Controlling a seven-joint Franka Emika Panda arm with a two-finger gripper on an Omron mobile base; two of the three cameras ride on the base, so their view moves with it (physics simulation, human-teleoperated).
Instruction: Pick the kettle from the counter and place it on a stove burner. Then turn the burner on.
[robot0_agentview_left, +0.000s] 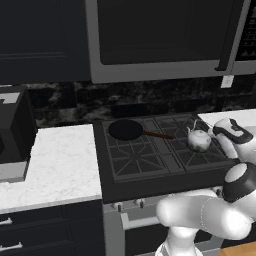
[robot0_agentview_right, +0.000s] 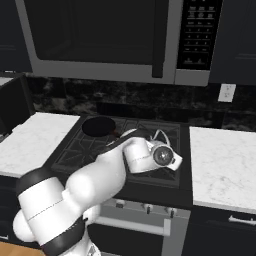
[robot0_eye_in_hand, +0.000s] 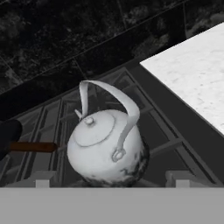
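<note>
My gripper (robot0_eye_in_hand: 111, 178) was open: its two tips (robot0_eye_in_hand: 44, 178) stood wide apart at the near side of the kettle (robot0_eye_in_hand: 105, 148), one on either side of it, with a clear gap between each tip and the kettle's body, so I gripped nothing. The kettle sat upright on a burner (robot0_eye_in_hand: 168, 143) in the right half of the cooktop (robot0_agentview_left: 150, 172), close to the cooktop's right edge, resting on the black grate bars. Its arched handle stood up over the lid and its short spout pointed left, towards the pan. From the left base view the kettle (robot0_agentview_left: 198, 140) was just in front of my hand; from the right base view my hand covered most of it and only the handle (robot0_agentview_right: 160, 134) and a bit of the body could be seen. Farther off, the pan (robot0_agentview_left: 126, 129) lay at the cooktop's back left corner, its brown handle (robot0_eye_in_hand: 33, 147) reaching right towards the kettle without touching it. The counter (robot0_eye_in_hand: 192, 78) ran on from the cooktop's right edge, and another stretch (robot0_agentview_left: 60, 165) from its left edge. Behind everything rose the dark backsplash (robot0_eye_in_hand: 65, 35), with the microwave (robot0_agentview_left: 160, 35) hung above the cooktop.
</note>
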